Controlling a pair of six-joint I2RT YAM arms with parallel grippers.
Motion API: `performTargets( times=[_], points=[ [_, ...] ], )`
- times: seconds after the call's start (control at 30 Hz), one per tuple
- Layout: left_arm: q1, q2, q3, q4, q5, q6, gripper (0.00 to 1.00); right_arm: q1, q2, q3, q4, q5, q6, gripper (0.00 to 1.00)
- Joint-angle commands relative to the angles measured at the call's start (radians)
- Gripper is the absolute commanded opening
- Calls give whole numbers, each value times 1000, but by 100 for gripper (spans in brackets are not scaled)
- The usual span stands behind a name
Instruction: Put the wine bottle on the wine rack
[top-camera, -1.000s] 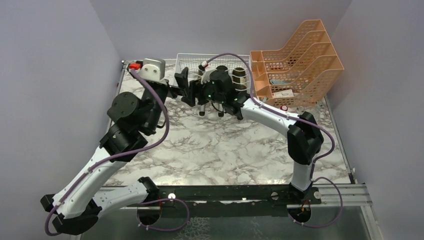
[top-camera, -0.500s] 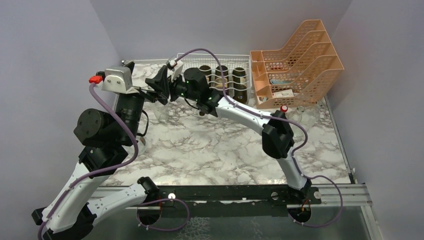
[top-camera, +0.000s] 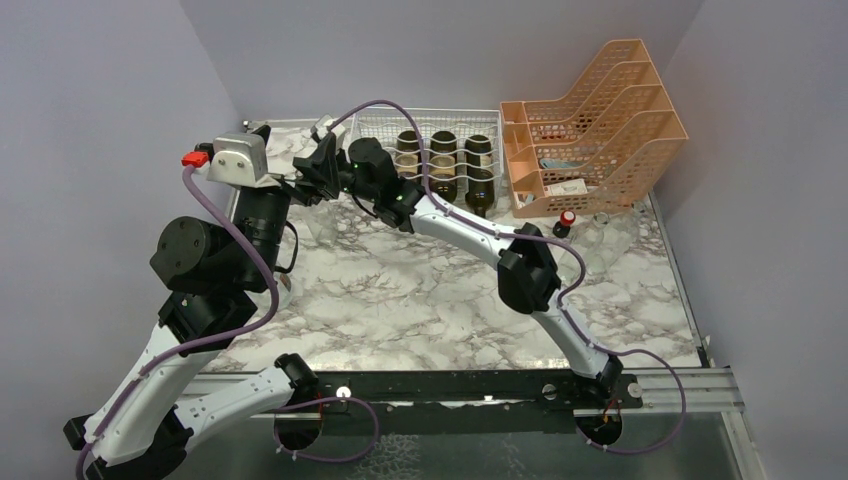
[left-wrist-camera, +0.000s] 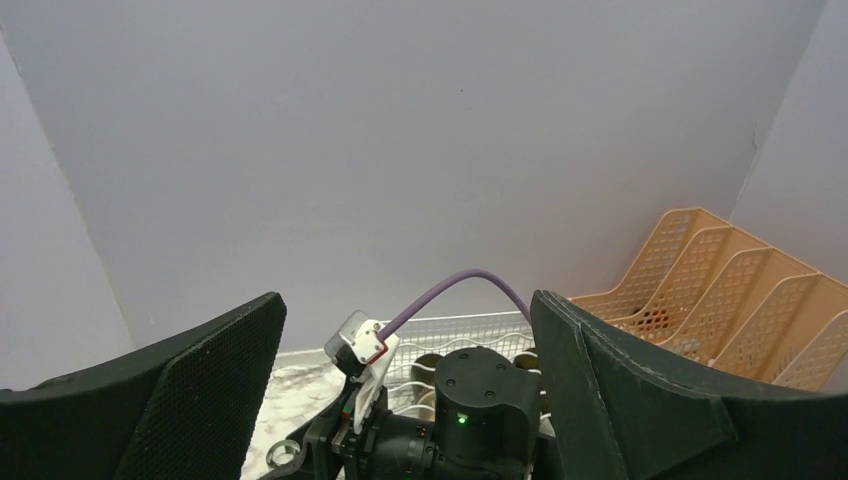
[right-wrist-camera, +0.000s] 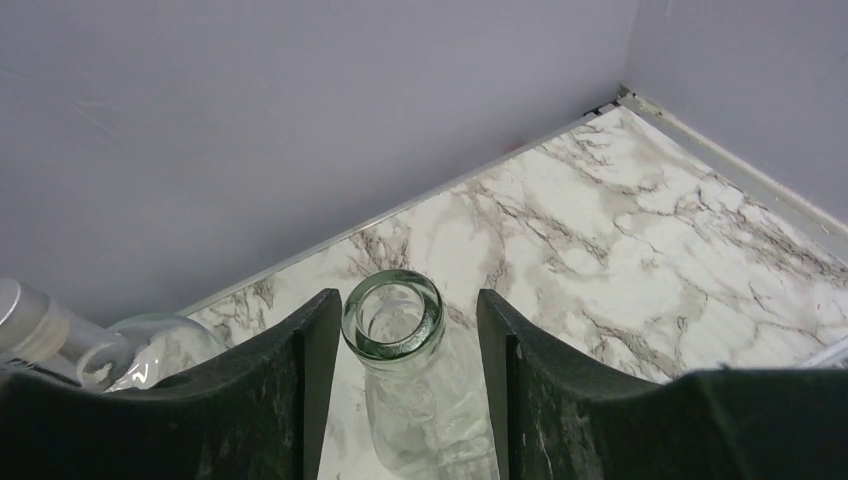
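The right tool (right-wrist-camera: 405, 305) has a finger on each side of the bottle (right-wrist-camera: 420, 420), just left of the rack (top-camera: 380, 125). It does not squeeze yet. The left tool (left-wrist-camera: 407, 298) is wide open. A loose hold could drop the bottle on the bench (right-wrist-camera: 620, 220).

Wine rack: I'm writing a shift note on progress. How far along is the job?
Done: three dark bottles lie in the wine rack. In hand: the right gripper straddles an upright clear glass bottle on the table, jaws not closed; the left gripper is open. Left: grip, lift and rack it.
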Motion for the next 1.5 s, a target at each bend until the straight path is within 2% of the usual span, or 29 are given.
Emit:
performTargets(
  times=[0.0,0.27,0.43,0.6,0.93,1.23,1.37,1.4,1.47],
  points=[
    [-4,-4,-10,-2,-22,-7,99,9,39,50,36,5,-57,53],
    [-4,-5,-12,-10,-30,-7,99,10,40,36,27,-16,-75,44],
    [-4,2,-3,-23,-46,2,99,11,-1,-7,45,5,-96,14],
    [-4,1,-15,-27,-48,-4,99,11,-144,-167,153,59,-87,1],
    [-3,-19,-99,-62,-4,-68,99,10,-543,-626,212,193,-27,1],
    [-3,-70,-298,-51,116,-169,99,10,-863,-911,71,386,68,1],
    [-3,-102,-440,23,255,-210,99,10,-988,-986,-4,479,115,1],
    [-4,-112,-557,121,382,-220,99,10,-1068,-1018,-69,533,146,1],
    [-3,-102,-628,201,446,-233,99,11,-1109,-1032,-114,555,167,1]
  ],
)
